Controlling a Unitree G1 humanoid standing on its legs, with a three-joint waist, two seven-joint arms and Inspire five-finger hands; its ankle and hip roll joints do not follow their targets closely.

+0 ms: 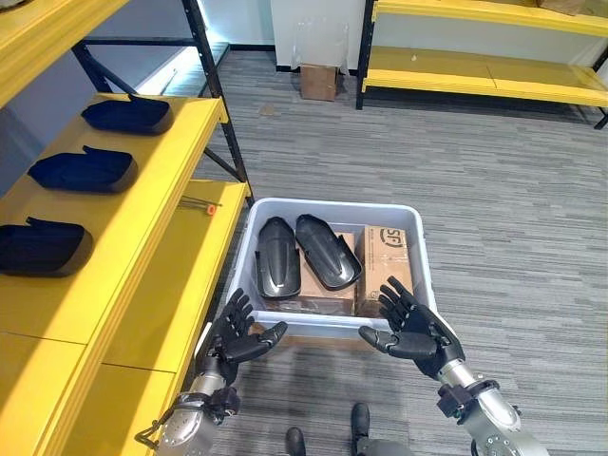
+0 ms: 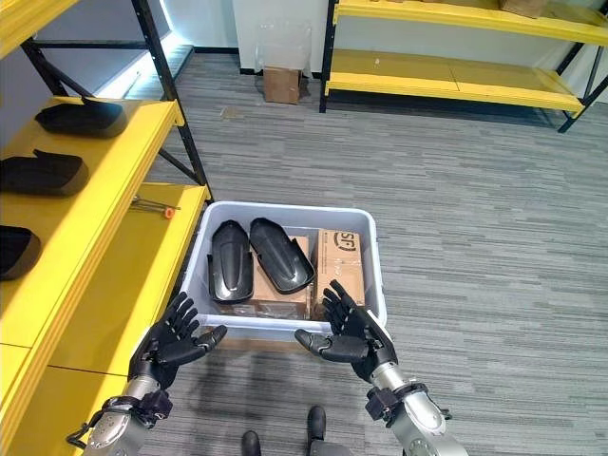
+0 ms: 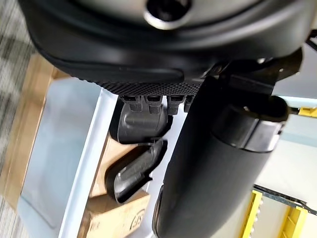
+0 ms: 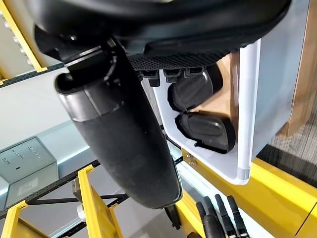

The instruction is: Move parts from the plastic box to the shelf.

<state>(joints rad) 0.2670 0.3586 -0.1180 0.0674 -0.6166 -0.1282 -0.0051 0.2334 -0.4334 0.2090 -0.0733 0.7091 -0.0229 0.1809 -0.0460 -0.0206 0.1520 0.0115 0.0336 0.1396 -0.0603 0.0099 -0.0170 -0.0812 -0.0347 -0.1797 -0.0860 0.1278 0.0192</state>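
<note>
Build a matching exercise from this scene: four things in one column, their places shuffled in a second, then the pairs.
1. two black curved plastic parts
2. three dark shell-shaped parts
3. small brown cardboard box
4. left robot hand

A. on the yellow shelf
B. in the white plastic box
C. open, by the box's near rim
D. on the grey carpet, far back

Pairs: 1-B, 2-A, 3-D, 4-C

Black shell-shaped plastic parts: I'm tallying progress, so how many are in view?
5. Three lie in a row on the yellow shelf. Two lie side by side on cardboard boxes in the white plastic box. More may be hidden.
</note>
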